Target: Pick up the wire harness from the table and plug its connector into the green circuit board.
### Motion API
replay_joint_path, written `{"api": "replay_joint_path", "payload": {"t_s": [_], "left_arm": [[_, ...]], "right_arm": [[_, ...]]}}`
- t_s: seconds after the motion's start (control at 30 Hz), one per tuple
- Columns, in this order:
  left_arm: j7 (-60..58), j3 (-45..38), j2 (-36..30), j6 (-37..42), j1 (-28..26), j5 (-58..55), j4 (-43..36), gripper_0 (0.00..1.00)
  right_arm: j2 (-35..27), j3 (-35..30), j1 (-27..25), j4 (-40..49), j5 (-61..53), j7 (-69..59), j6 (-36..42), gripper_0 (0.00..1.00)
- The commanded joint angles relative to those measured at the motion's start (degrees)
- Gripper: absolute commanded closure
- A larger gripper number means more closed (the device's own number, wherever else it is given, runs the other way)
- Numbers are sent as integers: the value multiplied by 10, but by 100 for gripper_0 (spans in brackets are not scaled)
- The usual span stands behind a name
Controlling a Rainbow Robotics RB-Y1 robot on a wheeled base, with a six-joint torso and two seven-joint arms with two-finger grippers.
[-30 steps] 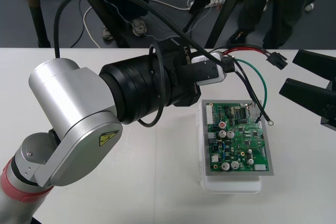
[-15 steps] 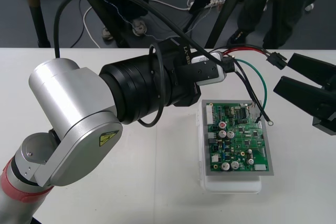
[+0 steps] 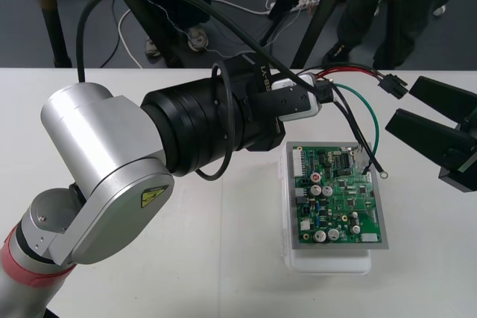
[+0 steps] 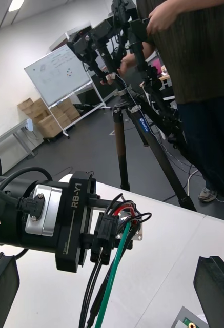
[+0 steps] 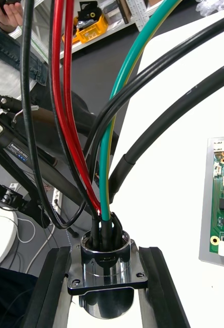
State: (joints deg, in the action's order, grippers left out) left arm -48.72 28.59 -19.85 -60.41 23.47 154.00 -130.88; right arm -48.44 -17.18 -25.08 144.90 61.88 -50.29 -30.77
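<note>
Metal socket [image 5: 105, 300] clamped in the left gripper [image 5: 105, 254], close up. From above, the right gripper [image 3: 406, 104] gapes beside the black plug [image 3: 393, 86].

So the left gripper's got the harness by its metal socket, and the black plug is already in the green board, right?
Not the plug. In the front view the black plug hangs free beyond the green board, near the open right gripper. The left gripper does hold the metal socket.
</note>
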Motion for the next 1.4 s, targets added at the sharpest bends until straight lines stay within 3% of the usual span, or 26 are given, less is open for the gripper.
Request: {"api": "replay_joint_path", "payload": {"t_s": [0.03,0.77,1.4], "left_arm": [[13,1,9,39,17,4,-8,100],[15,2,9,39,17,4,-8,100],[18,2,9,39,17,3,-8,100]], "right_arm": [[8,9,-10,23,5,-39,11,0],[8,47,42,8,50,-67,13,0],[8,48,38,13,50,-73,13,0]]}}
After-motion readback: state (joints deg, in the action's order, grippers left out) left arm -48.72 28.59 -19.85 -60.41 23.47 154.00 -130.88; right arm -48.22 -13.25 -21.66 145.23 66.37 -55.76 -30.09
